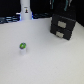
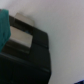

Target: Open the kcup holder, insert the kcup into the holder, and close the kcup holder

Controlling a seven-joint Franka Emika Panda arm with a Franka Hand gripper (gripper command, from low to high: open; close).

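Note:
The kcup holder (image 1: 64, 26) is a black boxy unit with two pale rectangular front marks, standing at the back of the exterior view's right; it looks shut. The kcup (image 1: 22, 48), a small pale pod with a green top, stands alone on the white table at the exterior view's left, far from the holder. My gripper (image 1: 63, 7) is a dark blurred shape just above and behind the holder; its fingers cannot be made out. The wrist view shows the holder's black body (image 2: 25, 62) close up, with one pale mark (image 2: 21, 36).
A white upright object (image 1: 24, 10) stands at the back left, with dark and blue items along the back edge. The white table (image 1: 45, 62) spreads between kcup and holder. A teal shape (image 2: 4, 27) sits at the wrist view's edge.

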